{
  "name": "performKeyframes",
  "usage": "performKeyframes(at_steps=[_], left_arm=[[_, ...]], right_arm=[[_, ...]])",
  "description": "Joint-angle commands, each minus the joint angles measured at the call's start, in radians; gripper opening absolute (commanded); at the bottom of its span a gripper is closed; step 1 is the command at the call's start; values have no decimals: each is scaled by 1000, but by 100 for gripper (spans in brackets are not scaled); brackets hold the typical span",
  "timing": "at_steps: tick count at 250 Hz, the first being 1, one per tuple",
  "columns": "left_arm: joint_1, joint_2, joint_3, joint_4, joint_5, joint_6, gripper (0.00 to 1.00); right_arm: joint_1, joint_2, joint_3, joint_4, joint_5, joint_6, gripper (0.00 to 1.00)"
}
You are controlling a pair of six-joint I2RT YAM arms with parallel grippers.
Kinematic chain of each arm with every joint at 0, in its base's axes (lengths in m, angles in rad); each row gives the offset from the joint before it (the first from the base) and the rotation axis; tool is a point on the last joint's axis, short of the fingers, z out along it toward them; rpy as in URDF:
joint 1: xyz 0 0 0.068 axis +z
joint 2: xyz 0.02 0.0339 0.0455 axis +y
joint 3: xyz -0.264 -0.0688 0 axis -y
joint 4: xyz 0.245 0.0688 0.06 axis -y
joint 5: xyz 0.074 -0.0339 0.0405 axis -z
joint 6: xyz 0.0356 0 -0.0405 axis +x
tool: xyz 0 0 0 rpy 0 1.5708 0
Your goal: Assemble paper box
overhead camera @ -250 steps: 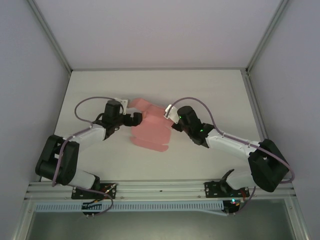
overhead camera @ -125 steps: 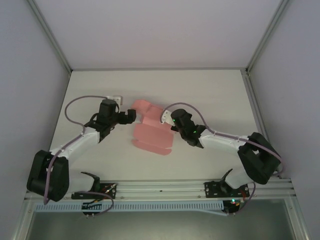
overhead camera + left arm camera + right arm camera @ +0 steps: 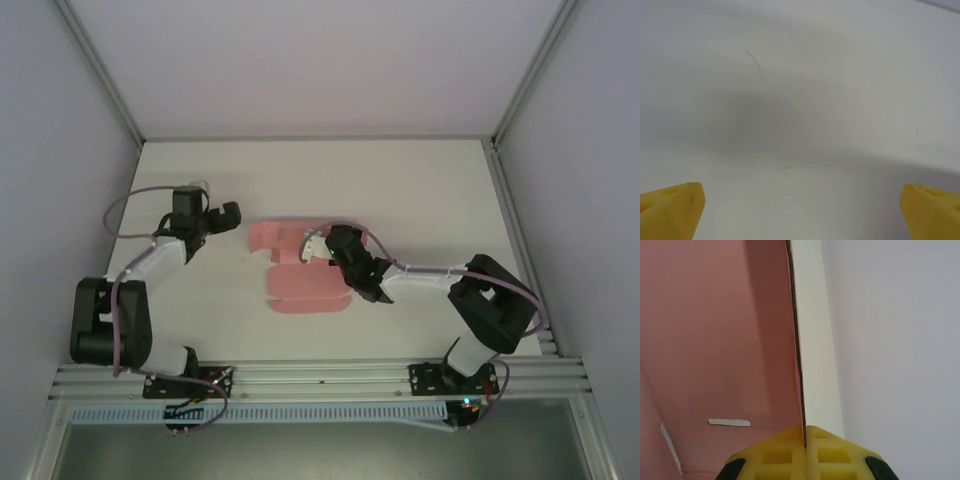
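The pink paper box (image 3: 300,290) lies as a mostly flat die-cut sheet in the middle of the white table. My right gripper (image 3: 320,247) is at the sheet's right side, shut on a raised panel. In the right wrist view the yellow fingers (image 3: 785,455) pinch that thin card edge at my right gripper (image 3: 805,444), with the pink paper box (image 3: 715,340) and a small slot to the left. My left gripper (image 3: 228,213) hangs open to the left of the sheet, apart from it. Its yellow fingertips (image 3: 670,210) stand wide apart over bare table, the left gripper (image 3: 802,215) holding nothing.
The white table (image 3: 420,190) is boxed in by pale walls with metal posts at the back corners. An aluminium rail (image 3: 320,375) with both arm bases runs along the near edge. Free room lies behind and to the right of the sheet.
My left arm has drawn back to the left, away from the sheet. My right gripper has moved left and nearer with the card pinched, and the sheet now lies squarer to the table edge.
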Motion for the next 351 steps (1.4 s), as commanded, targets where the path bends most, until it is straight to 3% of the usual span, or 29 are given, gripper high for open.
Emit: performKeyframes(at_steps=[1, 18, 42, 110, 161, 231, 286, 351], left_arm=[[-14, 48, 6, 92, 222, 62, 100], [-40, 60, -2, 108, 299, 100, 100], [-102, 42, -39, 138, 324, 157, 99], [-205, -15, -111, 132, 295, 172, 83], [-245, -67, -164, 129, 249, 169, 78], [-270, -146, -244, 209, 342, 205, 75], [-277, -73, -198, 278, 314, 225, 73], [-321, 6, -169, 312, 273, 268, 80]], right_arm=[[4, -3, 14, 21, 23, -5, 0], [6, -4, 20, 12, 31, 4, 0], [6, -7, 21, 0, 40, 8, 0], [4, -16, 14, -30, 61, 32, 0], [5, -40, -5, -31, 80, 17, 0], [6, -69, -2, -92, 65, 27, 0], [15, -69, 2, -111, 42, 43, 0], [42, -55, -19, -100, 84, 24, 0]])
